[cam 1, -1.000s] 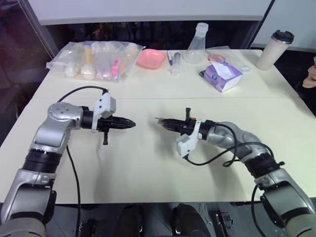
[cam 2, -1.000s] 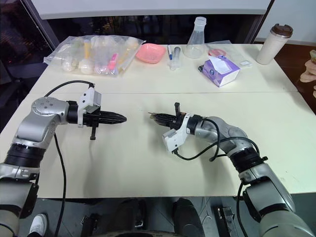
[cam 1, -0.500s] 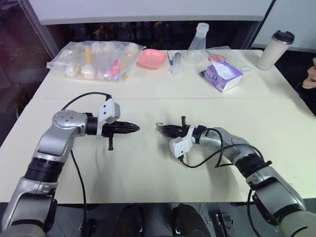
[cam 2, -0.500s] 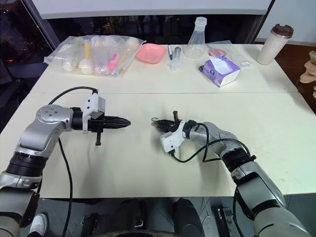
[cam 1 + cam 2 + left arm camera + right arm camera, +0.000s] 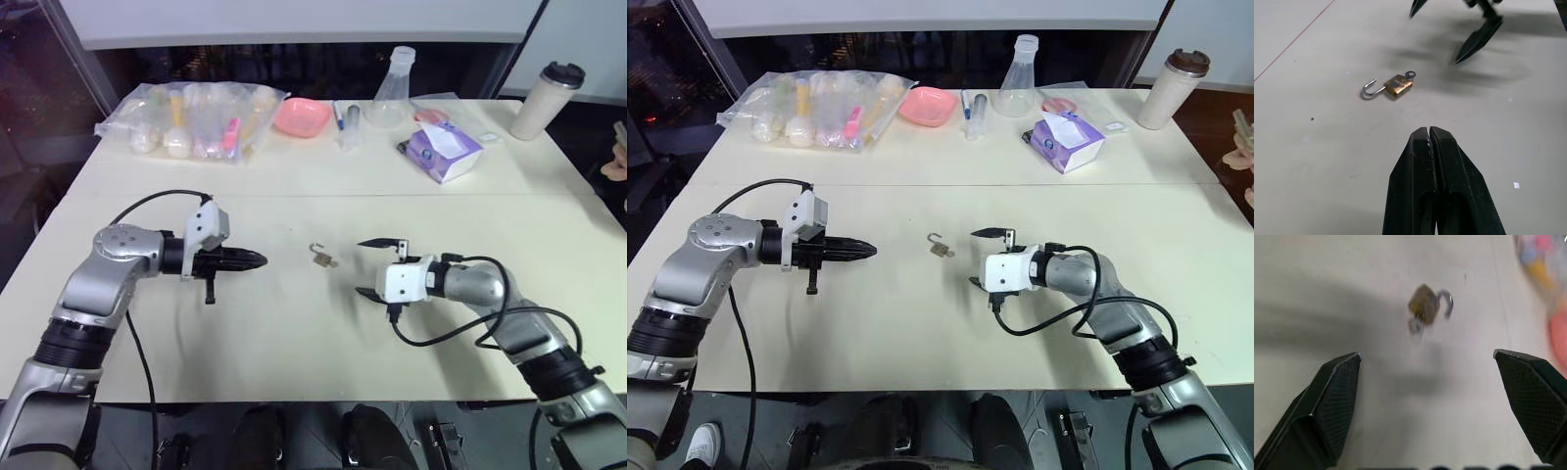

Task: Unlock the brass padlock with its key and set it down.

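Padlock: brass padlock (image 5: 322,258) lying flat on the cream table (image 5: 294,343), free of both grippers, silvery shackle swung open, key (image 5: 1409,75) seated in the end opposite the shackle.

Position: between the two arms, near mid-table, well short of the clutter along the far edge.

Long axis: roughly crosswise to the robot, shackle end toward the left arm, key end toward the right arm.

Left gripper (image 5: 257,259): fingers pressed together, holding nothing, tip aimed along the table at the shackle end, padlock just ahead of it.

Right gripper (image 5: 377,267): jaws spread wide, empty, fingertips pointing toward the padlock from the key side, one finger raised, the other low by the table.

Nearer arm: the right, neither touching.

Task status: by appearance complete, lock open and set down; next move, if any, likely a withdrawal of both arms.
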Tool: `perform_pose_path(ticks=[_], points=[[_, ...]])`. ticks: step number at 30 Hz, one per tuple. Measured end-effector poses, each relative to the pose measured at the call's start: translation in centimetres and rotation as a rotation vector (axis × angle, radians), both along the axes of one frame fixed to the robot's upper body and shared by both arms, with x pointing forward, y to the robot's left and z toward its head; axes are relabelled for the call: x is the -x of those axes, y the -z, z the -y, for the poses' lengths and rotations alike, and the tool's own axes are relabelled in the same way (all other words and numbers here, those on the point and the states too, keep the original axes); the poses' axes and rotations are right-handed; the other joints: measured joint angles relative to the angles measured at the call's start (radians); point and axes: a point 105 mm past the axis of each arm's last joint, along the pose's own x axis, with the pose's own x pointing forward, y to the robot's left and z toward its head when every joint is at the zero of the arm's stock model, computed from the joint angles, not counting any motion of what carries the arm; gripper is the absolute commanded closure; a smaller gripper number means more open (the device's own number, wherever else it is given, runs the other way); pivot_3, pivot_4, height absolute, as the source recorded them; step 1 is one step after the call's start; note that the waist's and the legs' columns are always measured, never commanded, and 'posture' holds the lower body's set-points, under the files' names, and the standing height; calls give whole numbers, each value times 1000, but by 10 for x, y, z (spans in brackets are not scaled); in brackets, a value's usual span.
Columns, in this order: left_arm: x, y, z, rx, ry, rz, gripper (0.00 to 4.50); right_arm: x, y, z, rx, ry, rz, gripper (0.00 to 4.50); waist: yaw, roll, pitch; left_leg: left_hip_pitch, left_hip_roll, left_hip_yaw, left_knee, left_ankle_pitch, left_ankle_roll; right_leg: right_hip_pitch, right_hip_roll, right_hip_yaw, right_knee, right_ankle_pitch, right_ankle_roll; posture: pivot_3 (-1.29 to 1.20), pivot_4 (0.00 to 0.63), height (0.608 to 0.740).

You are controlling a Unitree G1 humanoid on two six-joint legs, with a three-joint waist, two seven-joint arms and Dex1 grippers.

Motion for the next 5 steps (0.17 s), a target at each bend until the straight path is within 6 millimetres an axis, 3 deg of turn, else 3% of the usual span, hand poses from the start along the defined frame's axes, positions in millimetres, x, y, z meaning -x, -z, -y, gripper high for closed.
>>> perform_pose_path(ticks=[5], points=[[5, 2, -5, 5, -26, 1, 4500, 13, -20, 16, -170, 156, -214, 34, 0, 0, 0, 0, 0, 0, 0, 0, 0, 0, 0, 0, 0, 0, 0, 0, 150, 715]])
